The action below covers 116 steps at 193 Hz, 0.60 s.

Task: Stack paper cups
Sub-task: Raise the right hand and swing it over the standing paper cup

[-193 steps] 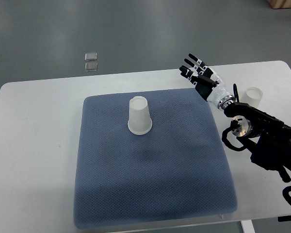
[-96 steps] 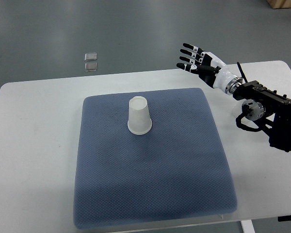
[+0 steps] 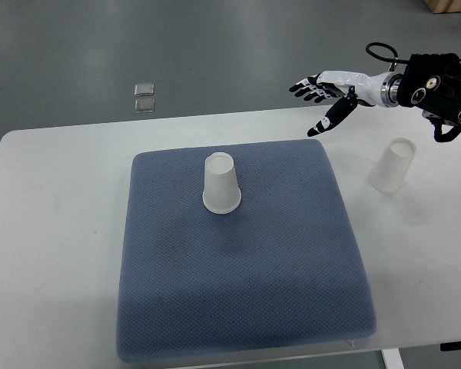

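One white paper cup (image 3: 220, 183) stands upside down on the blue-grey mat (image 3: 238, 269), left of its middle. A second white cup (image 3: 392, 164) stands upside down on the white table (image 3: 54, 231), right of the mat. My right hand (image 3: 320, 95) hovers above the table's far edge, up and left of that second cup, fingers spread and holding nothing. Its black forearm (image 3: 438, 81) enters from the right edge. The left arm does not show.
Two small clear squares (image 3: 144, 98) lie on the grey floor beyond the table. A brown box corner (image 3: 446, 6) shows at the top right. The mat covers most of the table's middle.
The right arm has swung toward the far right, its hand turning nearly in place. That uncovered the second cup, which the arm hid earlier.
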Each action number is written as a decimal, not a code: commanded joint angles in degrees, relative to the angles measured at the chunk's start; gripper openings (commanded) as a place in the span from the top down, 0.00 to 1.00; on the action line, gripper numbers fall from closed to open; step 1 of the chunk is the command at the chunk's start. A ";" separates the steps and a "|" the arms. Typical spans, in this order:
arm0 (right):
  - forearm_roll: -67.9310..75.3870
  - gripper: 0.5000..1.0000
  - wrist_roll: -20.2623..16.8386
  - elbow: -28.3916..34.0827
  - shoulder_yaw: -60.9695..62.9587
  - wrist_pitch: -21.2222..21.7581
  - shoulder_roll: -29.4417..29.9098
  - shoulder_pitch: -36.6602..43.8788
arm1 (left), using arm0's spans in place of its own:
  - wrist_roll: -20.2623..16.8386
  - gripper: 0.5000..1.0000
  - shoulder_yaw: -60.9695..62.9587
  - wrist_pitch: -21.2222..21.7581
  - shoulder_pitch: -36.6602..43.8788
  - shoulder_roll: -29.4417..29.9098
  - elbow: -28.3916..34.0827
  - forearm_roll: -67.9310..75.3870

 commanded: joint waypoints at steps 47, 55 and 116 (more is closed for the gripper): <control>-8.16 0.16 -1.44 11.19 -21.10 6.07 -1.22 21.73 | -0.01 0.00 -0.25 0.00 0.00 0.00 -1.03 -0.08; -8.16 0.16 -1.53 13.82 -22.42 7.22 -1.31 24.45 | -0.01 0.00 -0.25 0.00 0.00 0.00 -1.47 0.01; -6.40 0.16 -3.46 28.50 -26.20 15.59 -6.67 40.10 | -0.10 0.00 -0.34 0.00 0.00 0.00 -1.65 0.01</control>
